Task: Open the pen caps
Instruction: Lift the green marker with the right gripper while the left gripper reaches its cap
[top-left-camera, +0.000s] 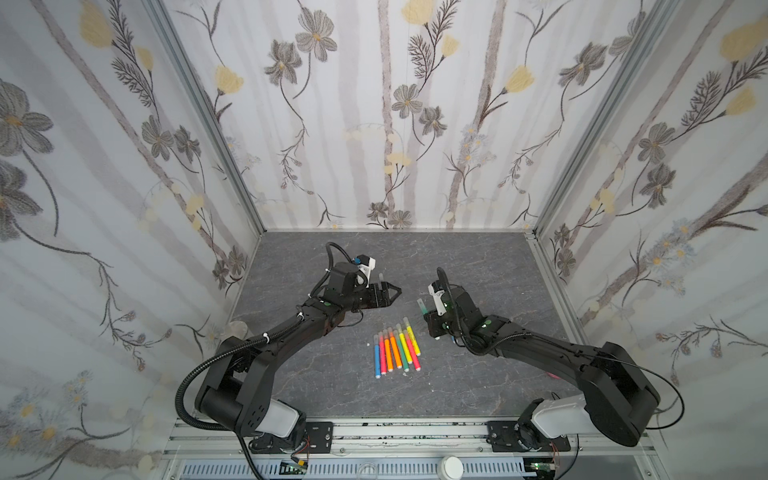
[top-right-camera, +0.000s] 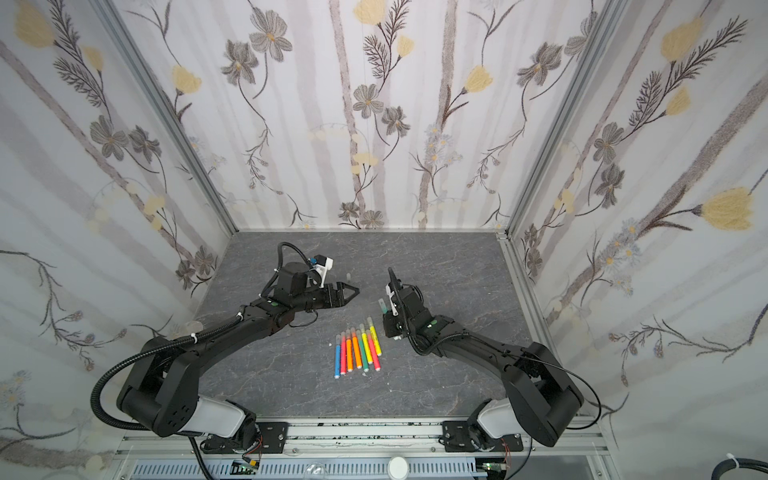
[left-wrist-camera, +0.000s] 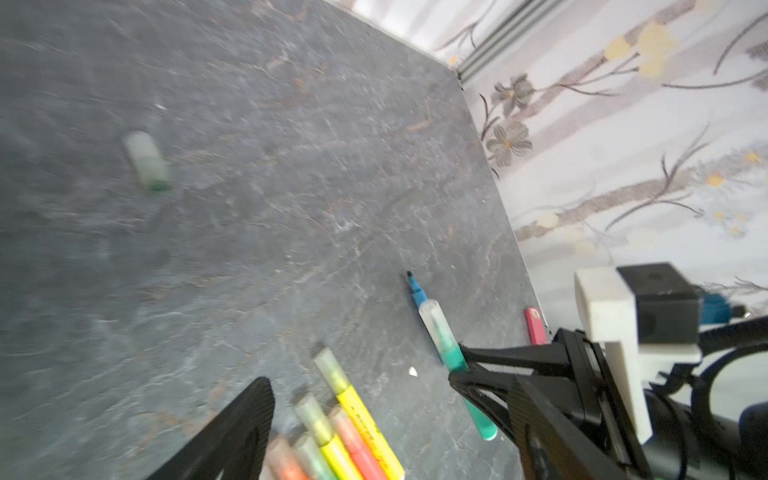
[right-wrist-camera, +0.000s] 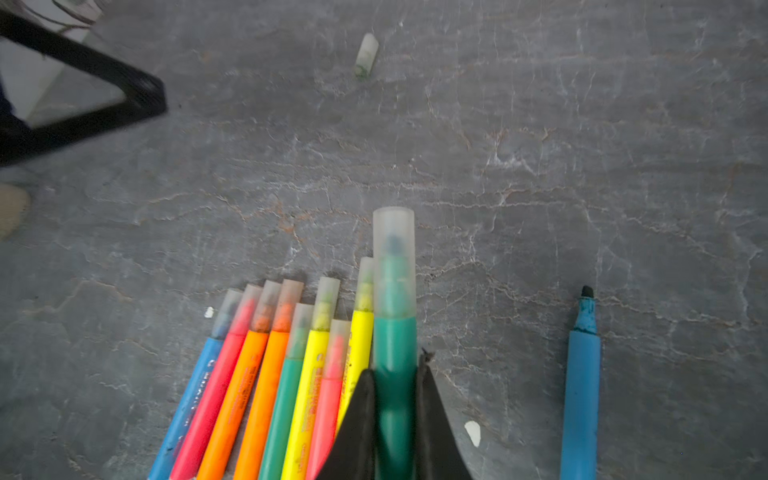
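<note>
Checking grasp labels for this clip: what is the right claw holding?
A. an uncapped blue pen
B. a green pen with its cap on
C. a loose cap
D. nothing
B: in the right wrist view the right claw is shut on the barrel of the green pen, whose translucent cap sits on its tip.
</note>
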